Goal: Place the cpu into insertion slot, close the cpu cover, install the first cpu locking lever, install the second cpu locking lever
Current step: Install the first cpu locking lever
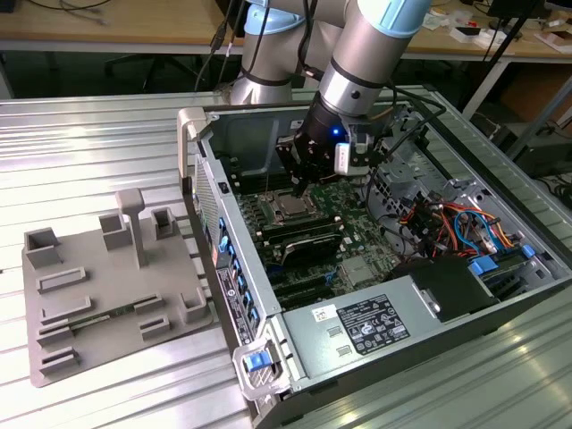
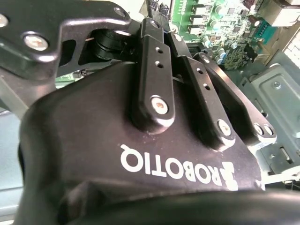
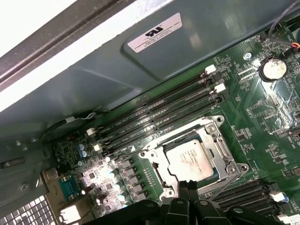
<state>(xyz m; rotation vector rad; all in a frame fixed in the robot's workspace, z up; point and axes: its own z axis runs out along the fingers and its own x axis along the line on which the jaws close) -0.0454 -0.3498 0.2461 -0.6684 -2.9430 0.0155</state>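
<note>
Exterior view: tool [image 1: 298, 186] hangs tilted above cpu [image 1: 290, 208].

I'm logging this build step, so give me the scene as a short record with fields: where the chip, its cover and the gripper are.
setting: open computer case on a ribbed metal table
cpu: flat, silver top up, inside the cover's cut-out
cpu cover: down around the chip
gripper: shut, tips at the cover's edge
latching: cannot be told from these views
</note>
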